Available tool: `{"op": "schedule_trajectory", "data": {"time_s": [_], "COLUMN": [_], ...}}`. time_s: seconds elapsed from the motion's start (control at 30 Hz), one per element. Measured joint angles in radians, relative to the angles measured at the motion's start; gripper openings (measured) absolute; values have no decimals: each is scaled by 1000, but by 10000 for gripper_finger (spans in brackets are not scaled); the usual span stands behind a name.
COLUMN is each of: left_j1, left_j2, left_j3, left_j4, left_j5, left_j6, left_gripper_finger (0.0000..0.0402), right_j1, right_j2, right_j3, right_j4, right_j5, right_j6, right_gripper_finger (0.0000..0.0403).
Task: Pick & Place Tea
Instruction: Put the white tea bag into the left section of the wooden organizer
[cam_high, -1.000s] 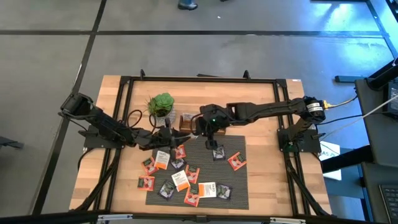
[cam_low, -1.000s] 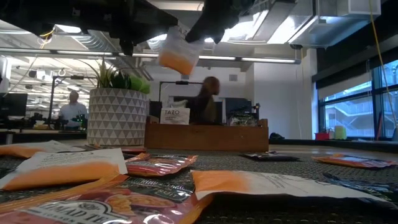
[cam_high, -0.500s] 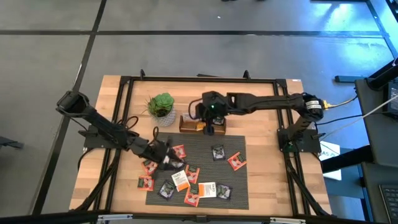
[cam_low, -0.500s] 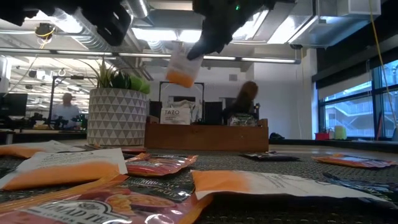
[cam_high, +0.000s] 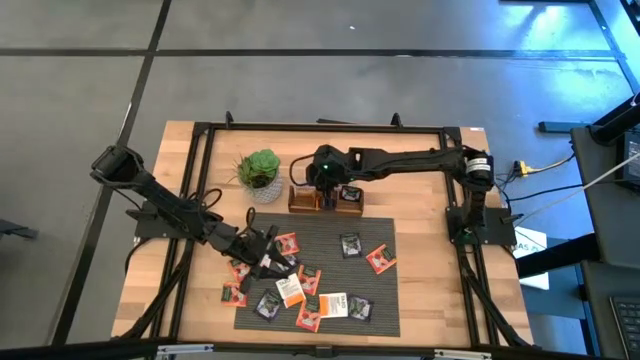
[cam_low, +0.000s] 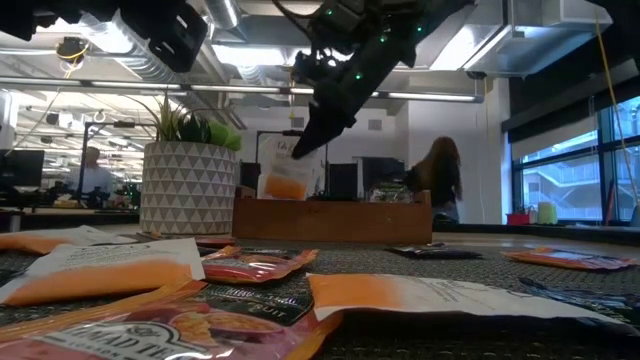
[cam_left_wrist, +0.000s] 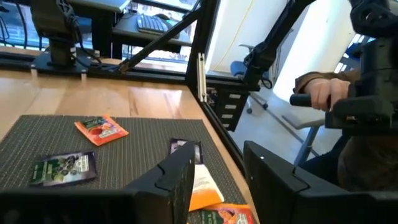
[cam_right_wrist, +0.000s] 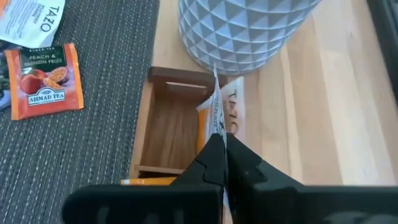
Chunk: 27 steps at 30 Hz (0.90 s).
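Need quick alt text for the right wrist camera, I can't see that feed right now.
The right pincer is shut on a white-and-orange tea sachet, holding it edge-up over the end compartment of the wooden tray. The white patterned plant pot stands beside the tray.

Bright, even overhead office light — glaring ceiling strips, blurred foreground sachets (cam_low: 120, 268).

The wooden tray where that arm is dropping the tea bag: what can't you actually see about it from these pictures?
- High view: the right gripper covers much of the wooden tray; its compartments cannot be counted.
- Low view: only the tray's front wall and some sachet tops show, so the rest of its contents stay hidden.
- Right wrist view: the gripper's own fingers hide most of the white-and-orange sachet they pinch; the tray is cut off by the picture's edge.
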Motion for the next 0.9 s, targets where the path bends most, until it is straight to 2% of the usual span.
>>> {"op": "schedule_trajectory", "data": {"time_s": [0.9], "left_j1": [0], "left_j2": [0], "left_j3": [0], "left_j4": [-46], "left_j5": [-1], "left_j6": [0], "left_gripper_finger": [132], "right_j1": [1], "right_j2": [58], "right_j3": [0], "right_j4": [31], "right_j5": [0], "right_j6": [0], "right_gripper_finger": [17]}}
